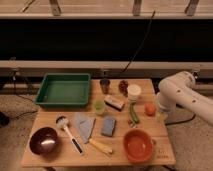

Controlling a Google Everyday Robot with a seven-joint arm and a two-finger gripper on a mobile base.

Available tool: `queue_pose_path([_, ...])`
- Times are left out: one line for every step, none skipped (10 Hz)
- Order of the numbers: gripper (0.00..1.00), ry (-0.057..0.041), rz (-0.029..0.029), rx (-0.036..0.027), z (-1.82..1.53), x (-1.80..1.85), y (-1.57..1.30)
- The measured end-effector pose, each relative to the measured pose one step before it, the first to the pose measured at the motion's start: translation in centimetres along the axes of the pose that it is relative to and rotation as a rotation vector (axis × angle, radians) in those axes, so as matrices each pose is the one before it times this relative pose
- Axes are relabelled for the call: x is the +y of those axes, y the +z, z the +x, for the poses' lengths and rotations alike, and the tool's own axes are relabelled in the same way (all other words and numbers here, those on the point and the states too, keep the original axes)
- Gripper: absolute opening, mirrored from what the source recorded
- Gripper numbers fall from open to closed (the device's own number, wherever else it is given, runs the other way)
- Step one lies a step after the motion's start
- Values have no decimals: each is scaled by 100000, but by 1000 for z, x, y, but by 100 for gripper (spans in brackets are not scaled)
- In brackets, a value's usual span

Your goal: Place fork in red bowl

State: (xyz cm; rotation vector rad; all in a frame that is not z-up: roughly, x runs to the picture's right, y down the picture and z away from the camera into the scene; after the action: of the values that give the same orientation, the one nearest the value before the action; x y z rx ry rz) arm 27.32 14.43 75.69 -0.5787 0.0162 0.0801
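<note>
Left: green plastic tray (64, 90) at back of wooden table (30, 159), dark maroon glossy bowl (43, 140) in front. Centre: white-headed, black-handled brush (67, 132), yellow-handled tool (102, 146). Small silvery fork: cannot pick out among clutter. Front right: round orange-red bowl (138, 145), looks empty. Far right: white robot arm (182, 92), gripper (161, 116) low at table's right edge; spread or pressed together, cannot tell. Step, by my guess: approach. Next: locate fork, reach, pinch.
</note>
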Motion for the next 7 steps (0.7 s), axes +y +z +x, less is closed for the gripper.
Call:
queue_pose_path([65,457,-1502,-937,-151,285,1494])
queue_pose_path([65,318,-1840,-918,-178,437,1386])
queue_pose_path([65,340,-1752,-730,-138,439,1079])
queue_pose_path([65,80,-1184,-625,-200,266,624])
queue_pose_path([65,421,-1937,-692,-107,395,914])
queue_pose_path([65,247,-1834,-346,-73,341,670])
queue_pose_path([65,26,-1208,-238,-106,217,532])
